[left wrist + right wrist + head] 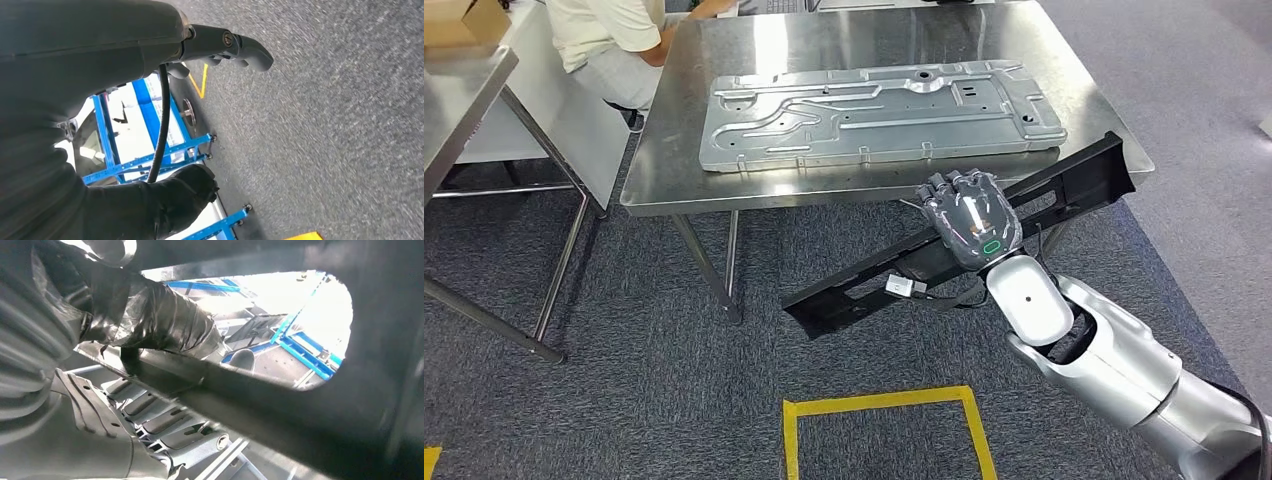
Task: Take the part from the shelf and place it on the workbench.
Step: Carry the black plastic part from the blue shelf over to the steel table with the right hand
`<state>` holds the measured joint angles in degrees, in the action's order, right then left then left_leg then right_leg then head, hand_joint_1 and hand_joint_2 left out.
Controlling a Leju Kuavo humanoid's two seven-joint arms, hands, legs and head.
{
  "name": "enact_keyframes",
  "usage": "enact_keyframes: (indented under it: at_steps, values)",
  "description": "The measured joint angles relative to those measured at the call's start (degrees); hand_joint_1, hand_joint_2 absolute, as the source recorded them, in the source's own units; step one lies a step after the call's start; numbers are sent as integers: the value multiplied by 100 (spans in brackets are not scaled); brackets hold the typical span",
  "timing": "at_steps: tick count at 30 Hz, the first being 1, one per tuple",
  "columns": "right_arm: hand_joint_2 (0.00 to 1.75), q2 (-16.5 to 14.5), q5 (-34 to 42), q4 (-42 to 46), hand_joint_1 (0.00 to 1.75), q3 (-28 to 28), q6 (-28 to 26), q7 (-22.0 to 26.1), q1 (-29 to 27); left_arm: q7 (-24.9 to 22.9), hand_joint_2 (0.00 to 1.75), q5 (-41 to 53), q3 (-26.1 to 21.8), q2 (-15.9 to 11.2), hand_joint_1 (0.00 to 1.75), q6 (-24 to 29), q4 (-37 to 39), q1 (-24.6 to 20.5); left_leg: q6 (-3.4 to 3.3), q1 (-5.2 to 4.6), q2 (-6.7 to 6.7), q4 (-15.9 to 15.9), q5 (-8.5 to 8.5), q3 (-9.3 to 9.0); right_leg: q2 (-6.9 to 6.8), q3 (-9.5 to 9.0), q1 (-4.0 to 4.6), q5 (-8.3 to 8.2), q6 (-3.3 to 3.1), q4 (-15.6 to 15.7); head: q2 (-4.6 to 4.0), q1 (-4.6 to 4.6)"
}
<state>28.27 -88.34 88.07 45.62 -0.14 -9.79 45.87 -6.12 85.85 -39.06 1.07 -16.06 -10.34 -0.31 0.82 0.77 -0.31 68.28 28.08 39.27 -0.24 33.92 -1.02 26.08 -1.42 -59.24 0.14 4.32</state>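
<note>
The right hand (971, 215) grips a long black part (864, 283) in the air, its far end over the steel workbench (674, 180) corner. No readable writing shows. The left hand is empty.

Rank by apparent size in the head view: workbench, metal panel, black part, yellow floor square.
1. workbench
2. metal panel
3. black part, though it is nearer the camera, so its rank against the panel is unsure
4. yellow floor square, cut off by the picture's edge
</note>
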Motion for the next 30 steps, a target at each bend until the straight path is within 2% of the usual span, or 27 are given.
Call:
enact_keyframes:
  at_steps: [2,3,5,8,10,12,13,14,15,17,18,19,21,23,24,26,28,29,30]
  values:
    - [175,-25,-50,-22,175,-19,-11,-8,1,2,175,0,-1,-10,0,-2,0,-5,-54,-15,5,-725,-280,-352,-1,-40,13,38,40,-6,1,-2]
    - [175,-31,-69,-32,175,-33,-16,-13,2,4,175,1,-1,-14,0,-2,0,-4,-79,-28,4,-905,-316,-441,-2,-48,21,48,65,-8,0,-3]
    - [175,-38,-87,-57,175,-63,-22,-21,6,10,175,2,-1,-17,0,-1,0,0,-128,-53,-3,-966,-298,-467,-3,-51,33,53,119,3,0,-3]
    - [175,-57,-101,-79,175,-128,-22,-21,12,31,175,3,0,-21,0,0,0,0,-223,-24,-3,-1047,-324,-523,1,-51,14,125,201,-58,0,-3]
    - [175,-60,-113,-94,175,-195,-21,-21,22,46,175,4,0,-21,0,0,0,-2,-277,-16,-3,-1077,-330,-549,10,119,6,338,231,-440,0,-4]
    - [175,-62,-127,-123,175,-247,-20,-21,27,55,175,4,0,-21,0,0,0,-2,-317,-19,-4,-1074,-311,-553,19,505,6,643,260,-1168,1,-4]
    - [175,-64,-132,-141,175,-257,-19,-21,22,57,175,4,0,-21,0,0,0,-1,-324,-21,-7,-1068,-296,-558,21,686,4,714,275,-1471,1,-4]
    - [175,-67,-134,-160,175,-261,-17,-21,17,62,175,4,0,-21,0,0,0,-1,-325,-21,-10,-1059,-279,-568,20,780,-1,675,284,-1588,0,-4]
    - [175,-69,-135,-176,175,-272,-14,-22,13,68,175,5,0,-21,0,0,0,0,-318,-20,-13,-1045,-259,-585,19,759,-10,523,287,-1477,1,-3]
    - [175,-74,-136,-207,175,-326,-5,-31,18,86,175,6,0,-21,0,3,0,1,-287,-19,-21,-1007,-200,-629,15,460,-26,103,270,-786,1,-4]
    - [175,-77,-136,-221,175,-363,1,-37,29,97,175,7,0,-21,0,10,0,0,-261,-29,-24,-978,-165,-638,14,299,-18,-21,254,-434,2,-6]
    - [175,-80,-134,-236,175,-399,8,-43,38,109,175,7,0,-21,0,19,0,-2,-231,-37,-26,-962,-139,-638,16,196,-6,-70,233,-206,2,-6]
    - [175,-91,-128,-266,175,-459,18,-54,52,138,175,7,0,-21,0,34,0,-3,-171,-54,-27,-959,-108,-633,24,144,23,-25,183,-89,1,-6]
    - [175,-119,-122,-288,175,-508,25,-59,56,158,175,7,0,-22,0,46,0,-8,-112,-46,-20,-949,-64,-648,33,110,2,-13,116,-72,0,-5]
    - [175,-141,-120,-295,175,-534,27,-60,62,162,175,7,0,-22,0,52,0,-11,-78,-40,-14,-829,4,-614,33,78,-12,-4,77,-52,0,-4]
    - [175,-187,-119,-314,175,-574,31,-60,77,163,175,8,0,-23,0,56,0,-8,-21,-23,-6,-256,250,-349,24,9,-19,31,8,-28,0,-4]
    - [175,-228,-119,-342,175,-586,38,-60,79,164,175,9,0,-23,0,51,0,1,7,-16,-3,467,466,83,20,-47,-6,84,-29,-28,0,-3]
    - [175,-248,-119,-355,175,-586,43,-60,75,164,175,9,0,-23,0,50,0,6,7,-15,-3,637,443,225,22,-84,2,116,-34,-28,0,-2]
    - [175,-266,-119,-366,175,-586,49,-60,73,166,175,9,1,-23,0,49,0,8,-6,-16,-3,592,300,266,24,-132,11,152,-34,-28,0,-2]
